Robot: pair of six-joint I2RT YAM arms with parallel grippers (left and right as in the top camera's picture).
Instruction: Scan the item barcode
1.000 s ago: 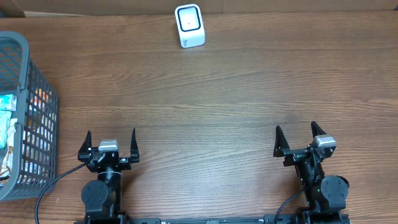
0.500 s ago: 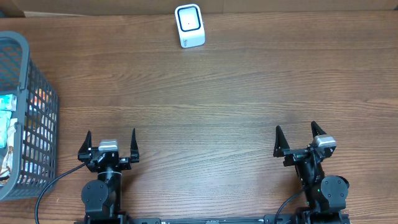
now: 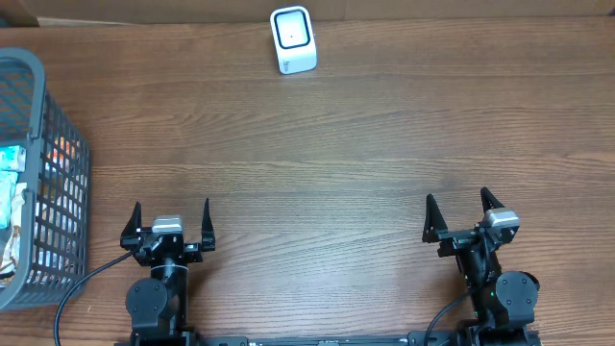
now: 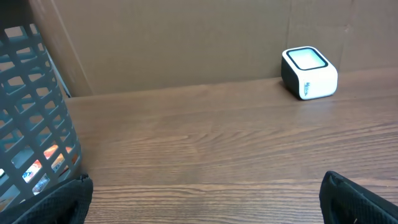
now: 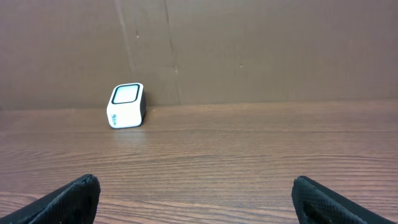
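Scanner [image 3: 293, 39] sits at the far edge of the table [image 3: 365, 144], basket [image 3: 24, 60] at the left edge. My left gripper [image 3: 171, 206] and right gripper [image 3: 457, 196] gape wide at the near edge, holding nothing

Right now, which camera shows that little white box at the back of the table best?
The left wrist view: the white scanner appears largest there, with its top window and sides visible. The overhead view shows its top and front; the right wrist view shows it smaller.
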